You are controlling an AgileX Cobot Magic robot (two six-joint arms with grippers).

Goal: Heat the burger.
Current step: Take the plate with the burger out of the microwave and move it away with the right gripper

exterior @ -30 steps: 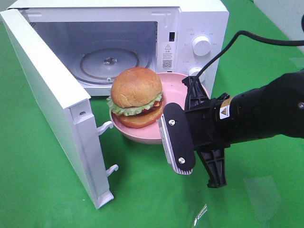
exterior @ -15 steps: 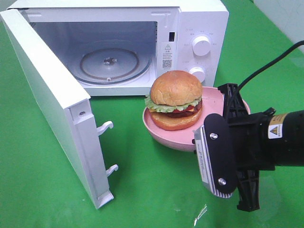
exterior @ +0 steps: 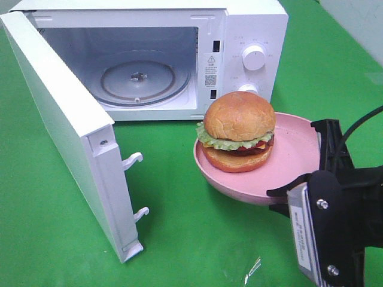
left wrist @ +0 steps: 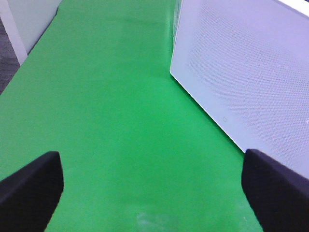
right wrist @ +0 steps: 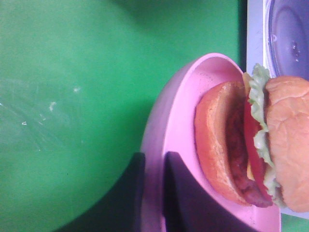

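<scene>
- Burger (exterior: 239, 131) on a pink plate (exterior: 296, 156), plate held up off the green surface (exterior: 179, 239) in front of the microwave (exterior: 149, 54), below its control panel.
- Glossy golden-brown bun on top, frilly green lettuce and dark red filling in the middle, orange-brown bottom bun resting on the plate, upright.
- Right gripper (right wrist: 153, 193) clamped on the plate's rim at the side away from the microwave — one of its fingers (right wrist: 183, 203) inside the rim, the other beneath it, almost closed with only the thin pink wall between them.
- In the right wrist view, burger (right wrist: 260, 140) seated toward the far side of the plate (right wrist: 178, 130) from the grip, well apart from the fingers.
- Microwave door (exterior: 66, 131) swung wide open on the left, two latch hooks showing on its inner edge.
- Glass turntable (exterior: 137, 78) bare inside the cavity.
- Two white knobs (exterior: 254, 57) on the panel, the lower one partly hidden behind the bun.
- Left gripper (left wrist: 154, 193) spread wide with nothing between — dark fingers (left wrist: 29, 188) at either edge of the left wrist view, above bare green surface (left wrist: 120, 121), just beside a white perforated panel (left wrist: 246, 72).
- Left gripper not seen in the high view.
</scene>
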